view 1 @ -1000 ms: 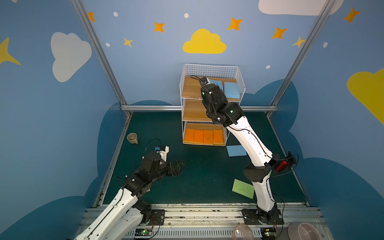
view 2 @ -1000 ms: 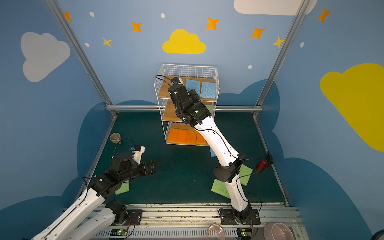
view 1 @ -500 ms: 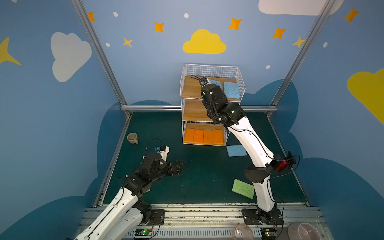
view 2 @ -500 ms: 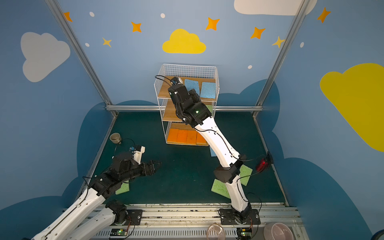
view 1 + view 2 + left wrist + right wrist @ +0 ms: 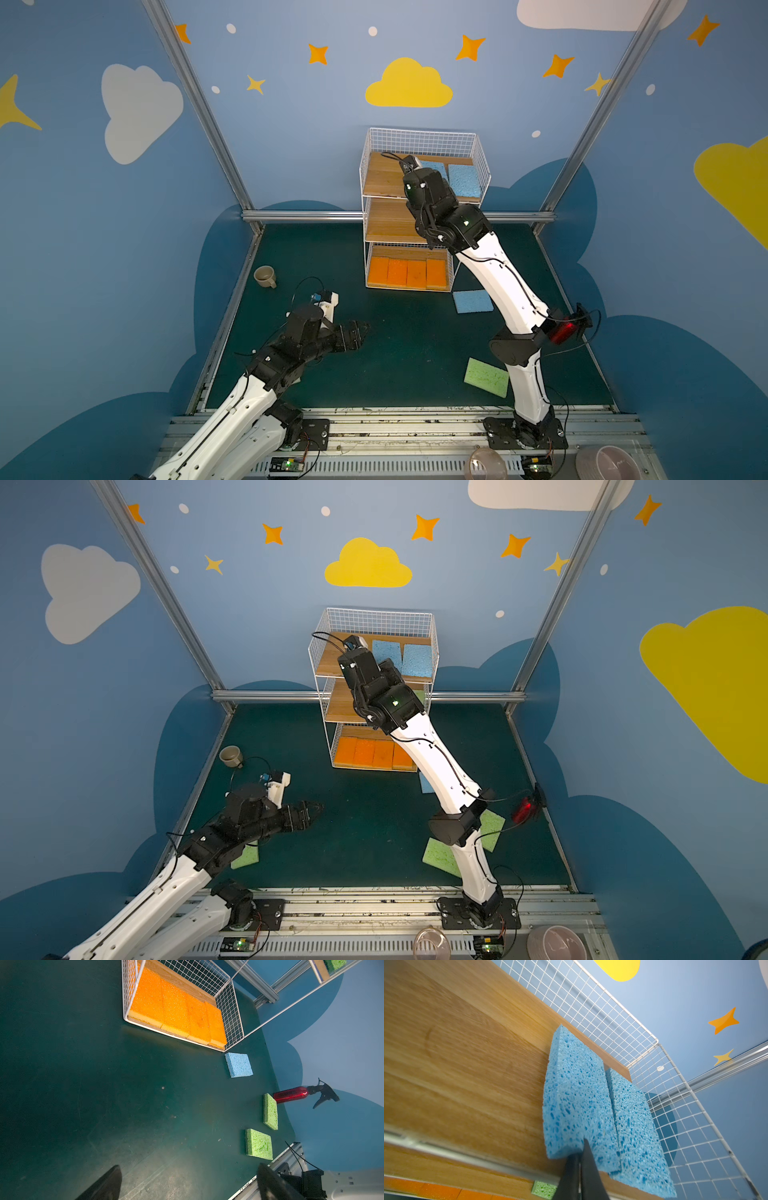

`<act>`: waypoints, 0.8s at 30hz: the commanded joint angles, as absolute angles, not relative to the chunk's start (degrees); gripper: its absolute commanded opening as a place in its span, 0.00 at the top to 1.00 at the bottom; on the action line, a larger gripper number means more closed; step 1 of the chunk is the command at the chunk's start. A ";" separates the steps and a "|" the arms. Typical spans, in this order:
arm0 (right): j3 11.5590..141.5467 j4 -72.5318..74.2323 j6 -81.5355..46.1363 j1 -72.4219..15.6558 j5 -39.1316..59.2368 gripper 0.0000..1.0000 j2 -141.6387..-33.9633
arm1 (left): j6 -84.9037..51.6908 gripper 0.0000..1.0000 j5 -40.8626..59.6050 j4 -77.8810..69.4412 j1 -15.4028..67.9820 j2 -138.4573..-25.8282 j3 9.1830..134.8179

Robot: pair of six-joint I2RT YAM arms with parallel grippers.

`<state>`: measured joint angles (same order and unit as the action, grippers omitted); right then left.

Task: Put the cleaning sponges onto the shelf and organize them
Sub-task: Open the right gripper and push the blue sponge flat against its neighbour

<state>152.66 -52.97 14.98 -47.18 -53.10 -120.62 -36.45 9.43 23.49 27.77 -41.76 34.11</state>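
The shelf (image 5: pixel 419 132) is a white wire rack with three wooden tiers at the back. Several orange sponges (image 5: pixel 409 272) fill its bottom tier. My right gripper (image 5: pixel 580 1159) reaches onto the top tier, shut and empty against the near edge of a blue sponge (image 5: pixel 575 1093) that lies beside a second blue sponge (image 5: pixel 637 1126). A green sponge (image 5: pixel 544 1189) sits on the middle tier. On the floor lie another blue sponge (image 5: pixel 473 301) and green sponges (image 5: pixel 258 1144) (image 5: pixel 270 1111) (image 5: pixel 245 857). My left gripper (image 5: pixel 361 328) hovers open and empty over the floor.
A beige mug (image 5: pixel 264 276) stands near the left wall. A red spray bottle (image 5: pixel 291 1095) lies by the right wall, close to a green sponge. Two bowls (image 5: pixel 486 463) (image 5: pixel 606 461) sit beyond the front rail. My right arm (image 5: pixel 498 274) spans the shelf's front.
My right gripper has stayed at the top tier by the blue sponge, shifting only slightly. The left arm has not moved.
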 commanded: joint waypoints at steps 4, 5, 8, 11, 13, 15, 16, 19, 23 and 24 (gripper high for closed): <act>152.25 -54.62 13.01 -47.18 -52.85 0.67 -118.04 | -36.42 0.00 10.11 23.37 27.86 -41.88 34.09; 152.23 -54.82 12.84 -47.20 -52.67 0.63 -118.04 | -36.37 0.00 10.11 23.46 27.92 -41.96 34.18; 152.23 -55.64 12.11 -47.20 -51.80 0.55 -117.78 | -36.29 0.00 10.02 23.64 27.87 -41.92 34.28; 152.23 -56.96 11.20 -47.46 -50.87 0.50 -117.26 | -36.04 0.01 9.84 23.99 27.93 -41.99 34.62; 152.27 -58.01 10.45 -47.63 -49.96 0.48 -116.72 | -35.87 0.01 9.76 24.23 27.95 -42.16 34.96; 152.23 -59.09 9.95 -47.81 -48.78 0.46 -116.16 | -35.68 0.00 9.67 24.43 27.91 -42.36 35.29; 152.24 -59.61 9.69 -47.95 -48.34 0.44 -116.00 | -35.61 0.00 9.61 24.52 27.91 -42.36 35.41; 152.24 -60.88 9.36 -48.21 -47.03 0.40 -115.46 | -35.60 0.01 9.56 24.61 27.92 -42.62 35.68; 152.08 -61.70 9.48 -48.26 -46.08 0.37 -115.24 | -35.60 0.01 9.67 24.52 27.94 -43.24 36.01; 152.05 -61.91 9.49 -48.25 -45.77 0.36 -115.23 | -35.58 0.00 9.67 24.61 27.93 -43.37 36.16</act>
<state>152.66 -59.90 10.39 -47.90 -47.22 -117.30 -36.27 9.41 24.01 27.79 -43.13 34.37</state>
